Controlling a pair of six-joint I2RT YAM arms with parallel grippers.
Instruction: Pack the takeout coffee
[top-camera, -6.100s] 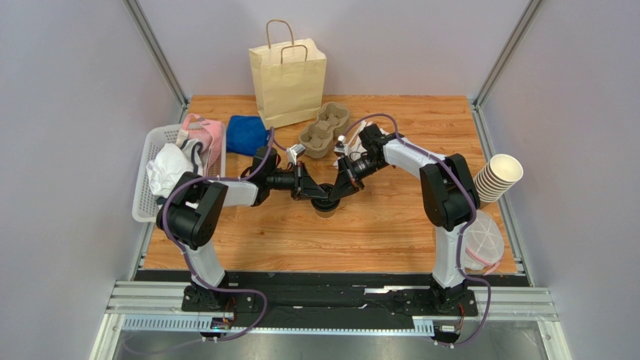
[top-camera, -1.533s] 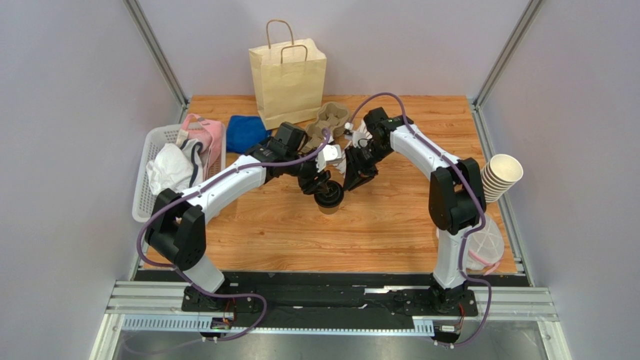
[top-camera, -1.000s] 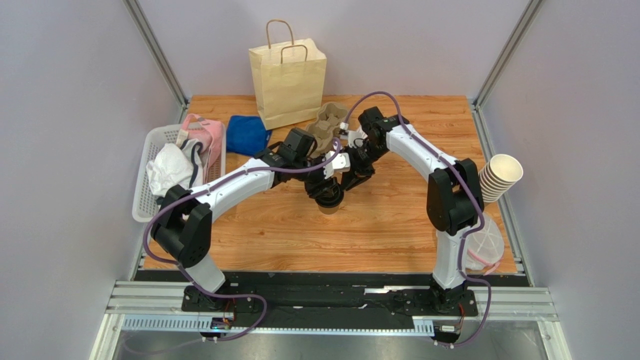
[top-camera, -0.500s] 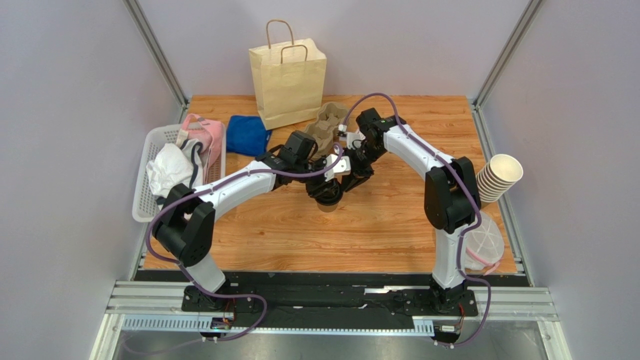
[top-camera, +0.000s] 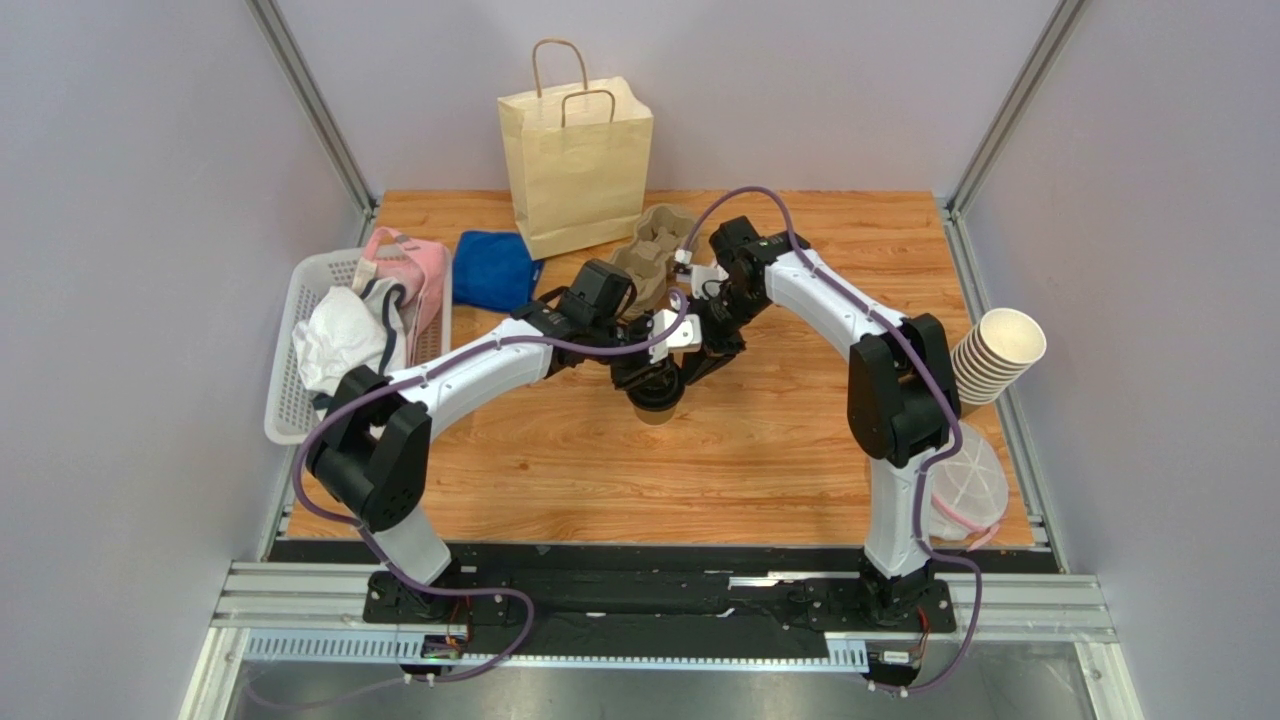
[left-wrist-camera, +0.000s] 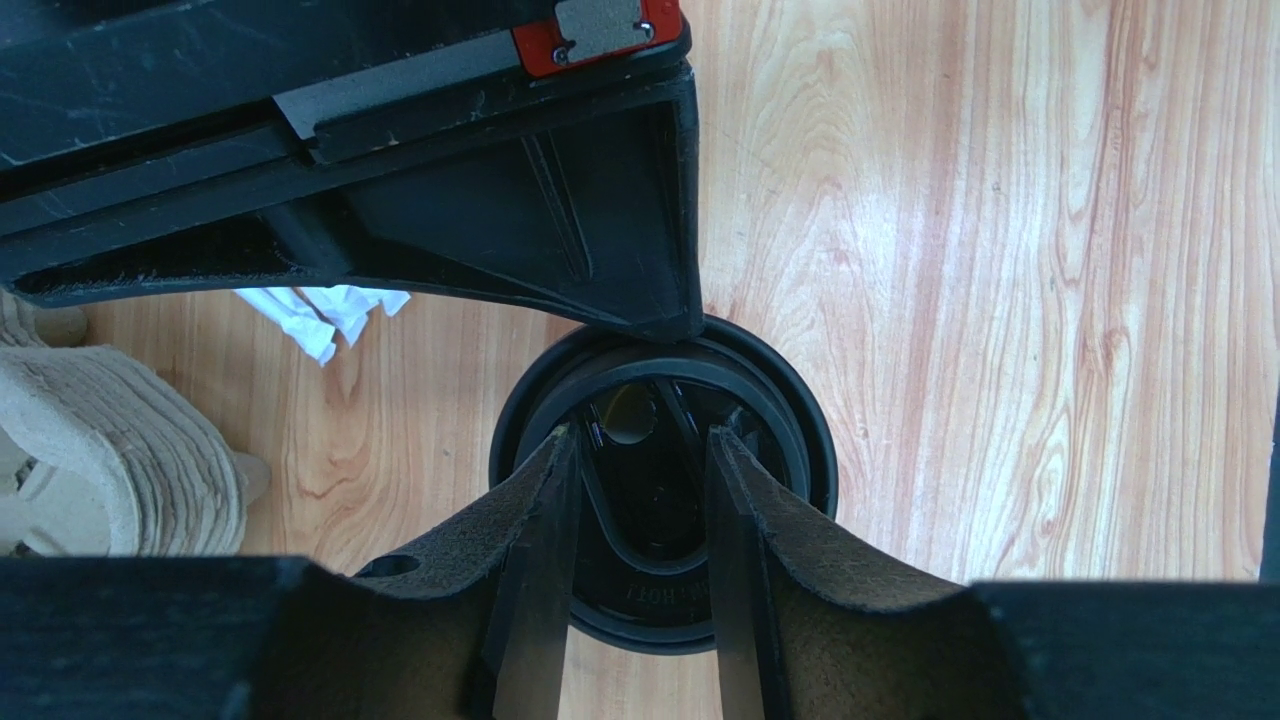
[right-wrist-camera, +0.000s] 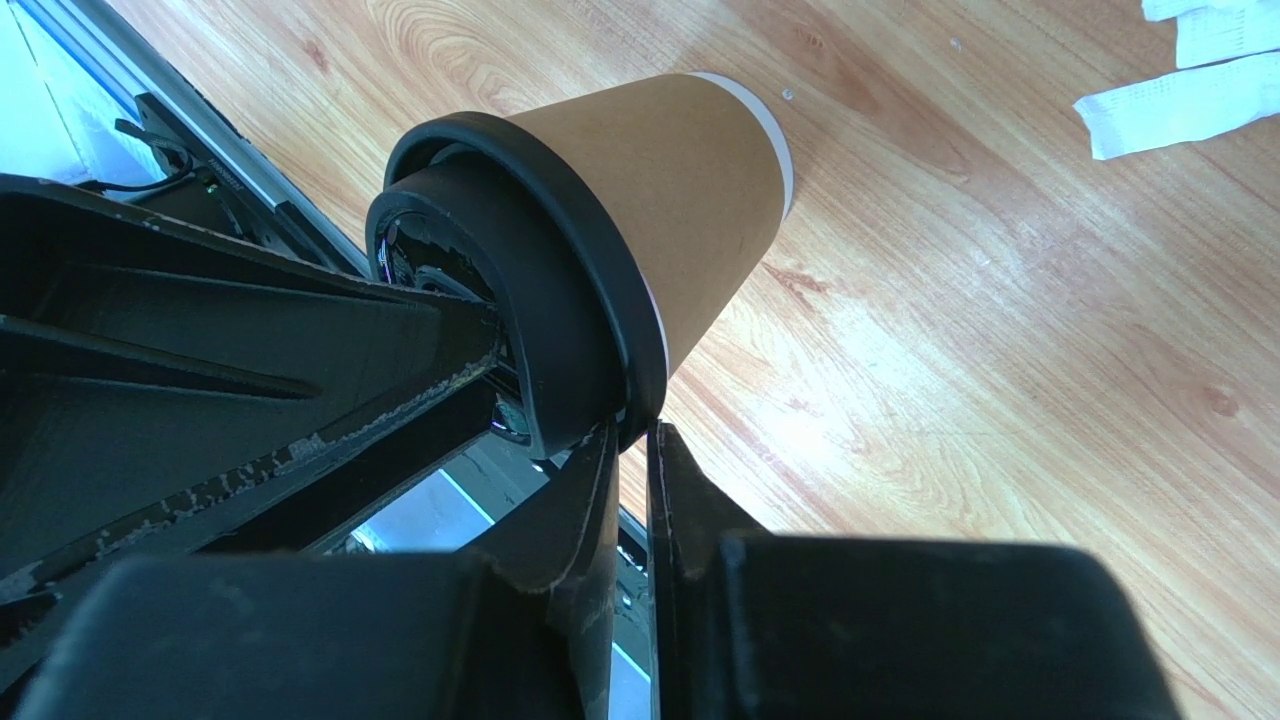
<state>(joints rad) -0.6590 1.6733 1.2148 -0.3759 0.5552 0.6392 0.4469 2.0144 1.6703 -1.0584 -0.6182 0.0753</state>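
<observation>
The takeout coffee (top-camera: 655, 399), a tan paper cup with a black lid, stands upright mid-table. My left gripper (top-camera: 649, 369) leans over it at a slant. In the left wrist view its tips (left-wrist-camera: 639, 443) are a little apart and rest on top of the lid (left-wrist-camera: 774, 435). My right gripper (top-camera: 697, 350) comes in from the far right. In the right wrist view its jaws (right-wrist-camera: 639, 435) are almost closed, pinching the rim of the lid on the cup (right-wrist-camera: 676, 195). The right fingers (left-wrist-camera: 601, 195) touch the lid's far rim.
A paper bag (top-camera: 579, 158) stands at the back. A cardboard cup carrier (top-camera: 649, 248) and a blue cloth (top-camera: 493, 267) lie in front of it. A white basket (top-camera: 308, 383) sits at left. A stack of lidless cups (top-camera: 999, 353) hangs at right. White napkins (right-wrist-camera: 1187, 105) lie near the cup.
My left arm has stayed over the cup and turned its wrist. My right gripper has stayed at the lid's rim. The cup has not moved.
</observation>
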